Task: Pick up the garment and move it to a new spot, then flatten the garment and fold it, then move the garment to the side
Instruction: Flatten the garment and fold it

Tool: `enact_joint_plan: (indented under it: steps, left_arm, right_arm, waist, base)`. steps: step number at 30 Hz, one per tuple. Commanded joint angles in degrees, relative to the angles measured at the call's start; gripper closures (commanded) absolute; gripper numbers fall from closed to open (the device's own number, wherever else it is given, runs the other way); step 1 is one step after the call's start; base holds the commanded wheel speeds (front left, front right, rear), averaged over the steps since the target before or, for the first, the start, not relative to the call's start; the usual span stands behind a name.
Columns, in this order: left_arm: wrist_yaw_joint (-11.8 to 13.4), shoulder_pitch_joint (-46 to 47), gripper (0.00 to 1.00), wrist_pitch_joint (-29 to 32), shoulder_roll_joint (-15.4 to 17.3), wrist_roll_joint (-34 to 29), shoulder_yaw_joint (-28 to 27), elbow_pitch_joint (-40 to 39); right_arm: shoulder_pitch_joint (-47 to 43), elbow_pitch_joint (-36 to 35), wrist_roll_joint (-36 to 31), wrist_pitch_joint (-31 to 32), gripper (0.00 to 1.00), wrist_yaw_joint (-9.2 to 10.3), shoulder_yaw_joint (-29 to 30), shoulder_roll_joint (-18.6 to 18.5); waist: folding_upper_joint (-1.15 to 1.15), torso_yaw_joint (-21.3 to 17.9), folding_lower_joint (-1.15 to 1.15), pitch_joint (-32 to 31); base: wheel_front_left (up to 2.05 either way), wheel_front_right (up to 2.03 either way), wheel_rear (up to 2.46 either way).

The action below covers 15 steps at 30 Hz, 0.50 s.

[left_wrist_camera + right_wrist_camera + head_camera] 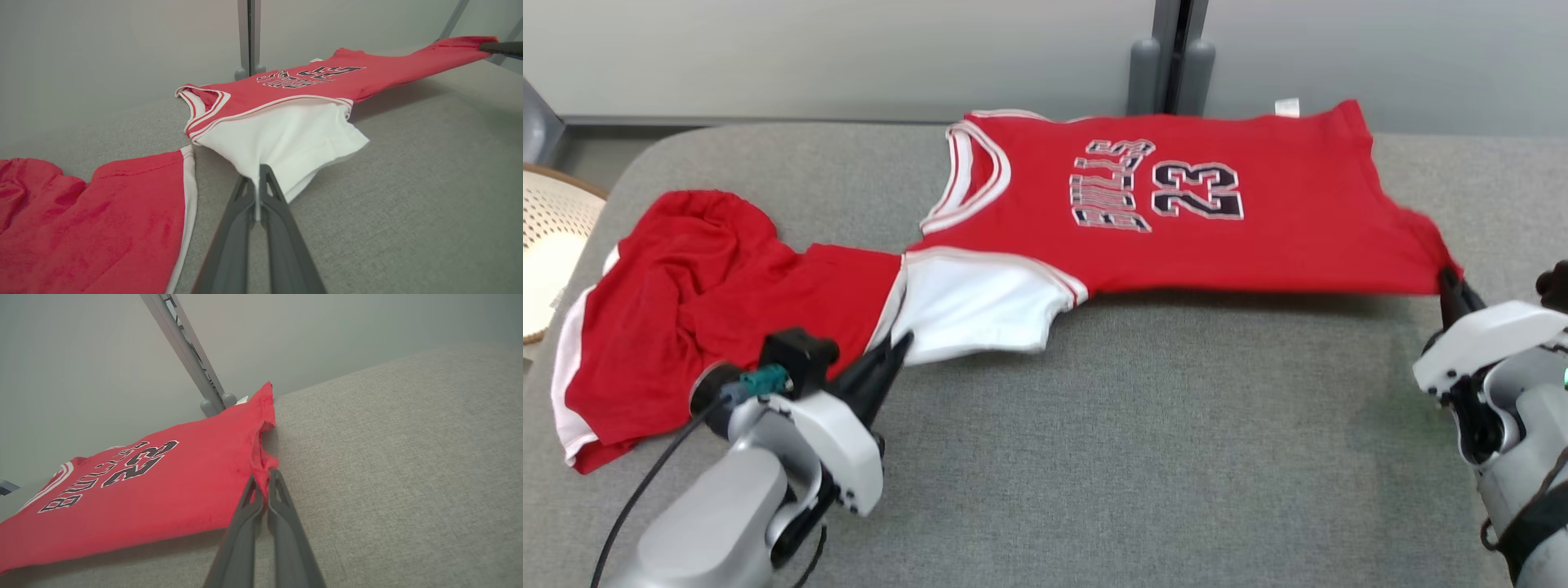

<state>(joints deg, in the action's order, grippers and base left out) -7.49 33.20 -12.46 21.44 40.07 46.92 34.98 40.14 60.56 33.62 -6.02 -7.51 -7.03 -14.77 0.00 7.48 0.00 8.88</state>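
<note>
Red jersey (1176, 220) lies stretched across the far half of the grey padded surface (1135, 457), its long axis running left to right in the head view. The neck opening points to the robot's left and the hem to its right, and the printed 23 faces up. Its white sleeve (972, 302) hangs toward the robot at the left end. The left gripper (898, 347) is clamped on the lower edge of that sleeve, with white cloth pinched between its closed fingers (271, 204). The right gripper (1450, 282) is closed on the near hem corner, a tuck of red cloth between its fingers (282, 506). The near long edge is raised, with shadow beneath it. A crumpled red garment with white trim (703, 302) lies just left of the sleeve.
</note>
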Motion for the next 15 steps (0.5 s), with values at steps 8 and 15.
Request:
enact_joint_plan:
  steps: [8,15]
  left_arm:
    - [0.02,-5.57,1.0,8.49,9.02,9.53,9.07,-12.71]
    - [0.02,-7.48,1.0,13.18,14.88,14.37,11.76,-20.75]
  right_arm:
    - [-6.28,-3.47,4.75,8.79,1.0,0.03,-7.84,-4.65]
    - [-10.81,-7.16,9.65,16.7,1.0,0.04,-12.39,-8.37]
  waist:
    - [0.0,0.32,0.0,-5.42]
    - [0.0,-0.04,0.0,-7.75]
  base:
    - [0.0,0.0,0.0]
    - [0.0,0.0,0.0]
